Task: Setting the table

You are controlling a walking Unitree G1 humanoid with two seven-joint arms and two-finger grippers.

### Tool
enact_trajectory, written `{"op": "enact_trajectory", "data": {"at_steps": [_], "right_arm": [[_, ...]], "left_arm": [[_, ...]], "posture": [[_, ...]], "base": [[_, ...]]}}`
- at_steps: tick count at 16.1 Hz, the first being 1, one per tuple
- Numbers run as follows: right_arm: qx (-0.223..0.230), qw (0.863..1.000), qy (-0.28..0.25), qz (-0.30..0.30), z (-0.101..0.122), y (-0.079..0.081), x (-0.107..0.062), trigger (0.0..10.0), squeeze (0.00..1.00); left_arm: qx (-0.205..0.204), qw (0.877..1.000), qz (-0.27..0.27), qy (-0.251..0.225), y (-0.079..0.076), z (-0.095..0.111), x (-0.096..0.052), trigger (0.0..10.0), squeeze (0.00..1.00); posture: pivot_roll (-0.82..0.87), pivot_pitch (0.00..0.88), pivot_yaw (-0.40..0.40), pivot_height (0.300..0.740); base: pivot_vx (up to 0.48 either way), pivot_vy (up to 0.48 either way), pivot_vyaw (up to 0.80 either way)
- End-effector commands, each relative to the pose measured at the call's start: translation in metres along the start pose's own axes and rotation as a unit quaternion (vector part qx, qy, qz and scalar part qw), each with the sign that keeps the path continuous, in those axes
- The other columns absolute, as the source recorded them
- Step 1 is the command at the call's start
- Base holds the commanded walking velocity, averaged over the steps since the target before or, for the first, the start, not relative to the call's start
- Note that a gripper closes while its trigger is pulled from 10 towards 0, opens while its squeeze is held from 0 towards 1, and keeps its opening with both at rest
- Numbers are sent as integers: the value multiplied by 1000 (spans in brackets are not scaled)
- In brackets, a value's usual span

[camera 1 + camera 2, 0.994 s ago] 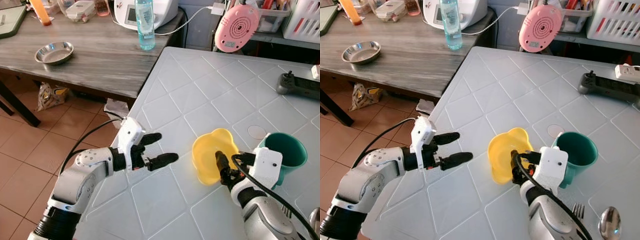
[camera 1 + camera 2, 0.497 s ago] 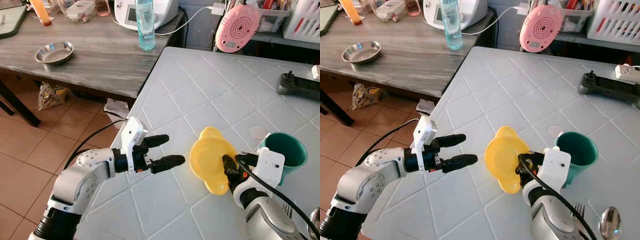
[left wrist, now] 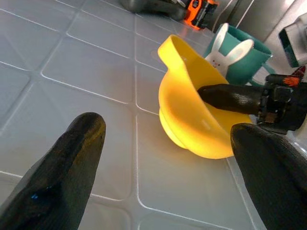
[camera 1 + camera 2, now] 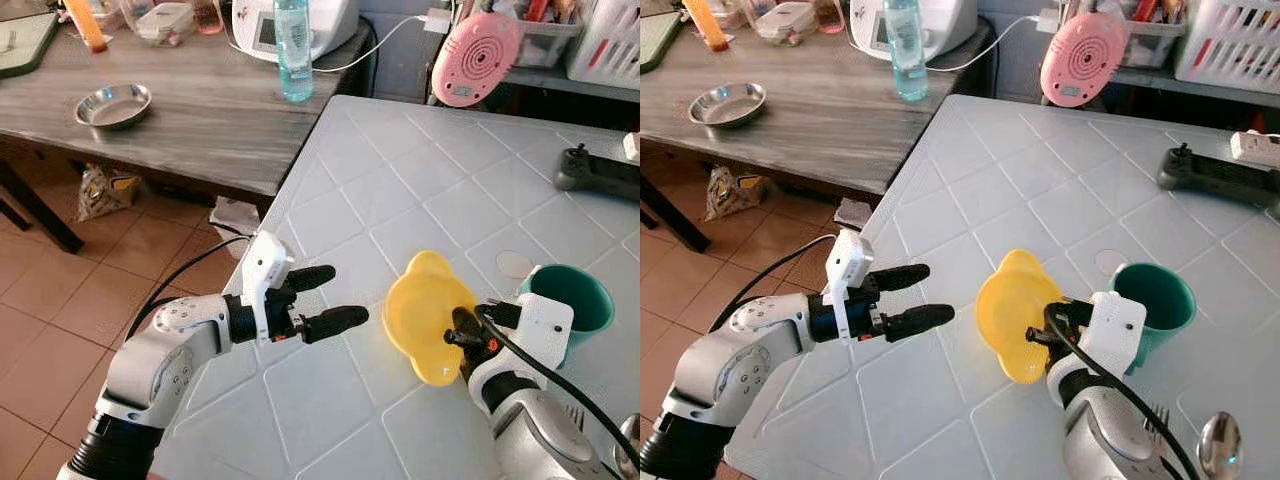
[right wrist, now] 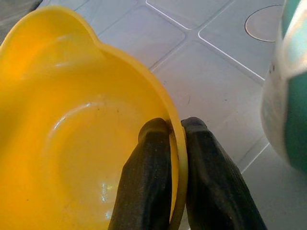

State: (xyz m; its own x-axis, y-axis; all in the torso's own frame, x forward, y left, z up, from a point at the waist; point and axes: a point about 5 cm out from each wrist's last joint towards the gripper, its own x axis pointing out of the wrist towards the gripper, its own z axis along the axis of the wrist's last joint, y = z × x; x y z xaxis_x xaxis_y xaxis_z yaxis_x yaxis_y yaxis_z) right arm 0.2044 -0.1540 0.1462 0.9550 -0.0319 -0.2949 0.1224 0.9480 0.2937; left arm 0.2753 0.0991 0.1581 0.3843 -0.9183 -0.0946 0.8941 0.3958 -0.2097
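- One yellow bowl, glossy with a lobed, wavy rim, is tilted on its side above the white table, just beside a teal cup.
- The right gripper pinches the bowl's rim, one finger inside, one outside.
- The left gripper hovers nearby, fingers spread and empty.
- The bowl seems lifted, though contact underneath is unclear.

Tilted yellow bowl, rim pinched
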Motion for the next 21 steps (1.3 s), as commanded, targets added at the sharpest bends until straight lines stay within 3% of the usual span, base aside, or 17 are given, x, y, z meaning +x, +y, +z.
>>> {"op": "enact_trajectory", "data": {"at_steps": [1, 4, 7, 8, 9, 15, 21], "right_arm": [[26, 999, 14, -12, -5, 0, 2, 0, 0], [41, 995, -86, 2, 26, 3, 3, 0, 0], [54, 990, -131, 25, 39, 8, 2, 0, 0], [60, 986, -152, 38, 43, 11, 0, 0, 0], [54, 983, -167, 48, 46, 13, -2, 0, 0], [25, 980, -193, 45, 48, 10, -2, 0, 0], [16, 980, -195, 40, 45, 9, -1, 0, 0]], "left_arm": [[8, 1000, 17, -2, 4, 2, -2, 10000, 0], [26, 998, 62, -15, 15, 6, -2, 10000, 0], [56, 989, 128, -38, 28, 11, -2, 10000, 0], [47, 983, 168, -61, 36, 15, -2, 10000, 0], [70, 977, 191, -67, 39, 17, -3, 10000, 0], [73, 952, 288, -75, 49, 5, -7, 10000, 0], [66, 947, 309, -66, 54, 2, -3, 10000, 0]], "posture": [[-2, 144, 17, 740], [2, 143, 13, 740], [6, 141, 12, 740], [6, 141, 12, 740], [6, 141, 12, 740], [17, 135, -6, 740], [16, 131, -9, 740]], "base": [[0, 0, 0], [0, 0, 0], [0, 0, 0], [0, 0, 0], [0, 0, 0], [0, 0, 0], [0, 0, 0]]}}
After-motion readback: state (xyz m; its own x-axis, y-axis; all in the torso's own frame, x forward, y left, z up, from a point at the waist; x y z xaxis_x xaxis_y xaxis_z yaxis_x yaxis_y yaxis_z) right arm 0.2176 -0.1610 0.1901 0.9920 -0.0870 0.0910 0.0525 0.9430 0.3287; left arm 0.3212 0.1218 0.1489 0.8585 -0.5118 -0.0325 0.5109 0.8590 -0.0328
